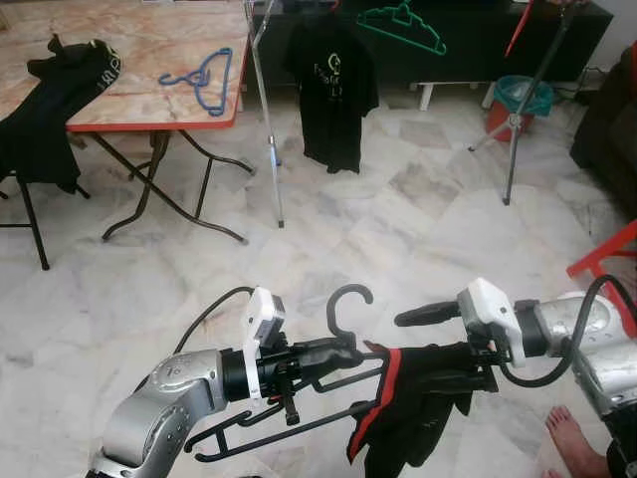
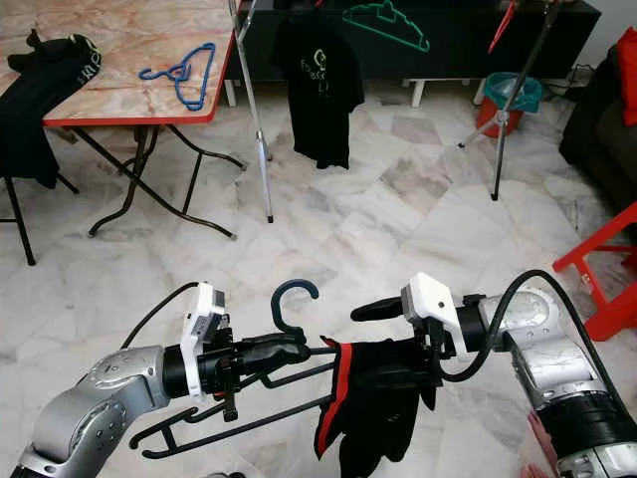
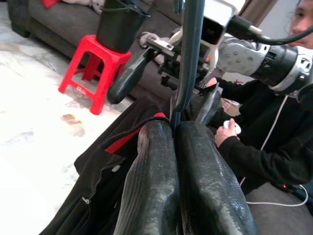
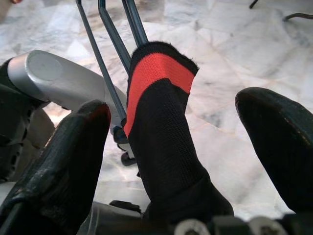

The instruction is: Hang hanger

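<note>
Two pincers: left pincer (image 1: 333, 356) is clamping the hanger (image 1: 299, 398); right pincer (image 4: 176, 147), spread, is straddling the garment (image 1: 418, 403), which risks slipping off.

Table and marble floor

A red-edged folding table (image 1: 149, 118) with a marble-pattern top stands at the far left on the pale marble floor (image 1: 398, 239). A blue hanger (image 1: 202, 75) lies on its top near the right edge, and a black garment (image 1: 60, 95) is draped over its left side. A red stool (image 2: 602, 269) stands on the floor at the right.
</note>
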Controlling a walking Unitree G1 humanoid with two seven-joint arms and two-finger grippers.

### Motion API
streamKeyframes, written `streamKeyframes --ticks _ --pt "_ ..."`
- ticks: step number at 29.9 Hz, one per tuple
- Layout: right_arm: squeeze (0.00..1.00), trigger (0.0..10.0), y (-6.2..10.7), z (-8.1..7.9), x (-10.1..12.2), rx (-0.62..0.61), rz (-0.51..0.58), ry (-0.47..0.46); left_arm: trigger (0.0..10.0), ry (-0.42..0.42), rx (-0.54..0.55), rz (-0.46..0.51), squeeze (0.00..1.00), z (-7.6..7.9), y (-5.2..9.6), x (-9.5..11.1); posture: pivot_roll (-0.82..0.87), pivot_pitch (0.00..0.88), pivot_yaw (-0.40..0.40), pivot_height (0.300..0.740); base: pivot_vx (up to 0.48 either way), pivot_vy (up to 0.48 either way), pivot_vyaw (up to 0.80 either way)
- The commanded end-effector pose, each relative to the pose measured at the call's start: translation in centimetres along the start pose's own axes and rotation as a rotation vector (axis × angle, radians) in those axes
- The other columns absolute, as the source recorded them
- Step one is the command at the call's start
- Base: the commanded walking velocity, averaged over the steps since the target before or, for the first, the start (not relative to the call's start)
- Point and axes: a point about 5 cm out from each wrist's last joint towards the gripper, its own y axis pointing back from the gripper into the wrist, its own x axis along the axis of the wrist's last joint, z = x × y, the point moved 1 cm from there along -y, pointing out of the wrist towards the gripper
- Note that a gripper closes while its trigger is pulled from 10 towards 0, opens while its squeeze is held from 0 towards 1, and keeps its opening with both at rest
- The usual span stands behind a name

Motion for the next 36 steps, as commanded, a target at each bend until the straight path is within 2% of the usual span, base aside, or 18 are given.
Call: streamKeyframes --ticks 1,12,13,14,15,16,17,36 --pt "0.00 10.0 -0.5 -0.1 0.0 0.042 0.010 -0.005 10.0 -0.016 -0.051 0.016 0.00 0.8 -0.3 0.6 0.04 0.096 -0.040 0.740 0.000 0.000 0.00" --pt "0.00 10.0 -1.8 -0.2 0.0 0.105 0.080 -0.056 10.0 -0.016 -0.076 0.010 0.00 1.1 -0.7 0.6 0.04 0.093 -0.039 0.740 0.000 0.000 0.00" --pt "0.00 8.5 -1.8 -0.2 -0.1 0.106 0.077 -0.054 10.0 -0.016 -0.076 0.010 0.00 1.1 -0.7 0.6 0.04 0.093 -0.039 0.740 0.000 0.000 0.00" --pt "0.00 4.6 -1.9 -0.2 -0.1 0.108 0.077 -0.055 10.0 -0.016 -0.077 0.010 0.00 1.1 -0.7 0.6 0.04 0.093 -0.039 0.740 0.000 0.000 0.00" --pt "0.00 5.0 -2.0 -0.2 -0.1 0.113 0.079 -0.062 10.0 -0.016 -0.078 0.011 0.00 1.1 -0.8 0.6 0.04 0.093 -0.039 0.740 0.000 0.000 0.00" --pt "0.00 6.2 -2.0 -0.3 -0.2 0.117 0.077 -0.065 10.0 -0.016 -0.080 0.013 0.00 1.1 -0.8 0.6 0.04 0.093 -0.039 0.740 0.000 0.000 0.00" --pt "0.00 0.1 -2.0 -0.3 -0.3 0.121 0.077 -0.068 10.0 -0.016 -0.082 0.014 0.00 1.2 -0.9 0.6 0.04 0.093 -0.039 0.740 0.000 0.000 0.00" --pt "0.00 0.0 -2.6 -0.5 -0.5 0.172 0.059 -0.095 10.0 -0.022 -0.091 0.015 0.00 1.1 -1.3 0.8 0.05 0.116 -0.043 0.740 0.000 0.000 0.00"
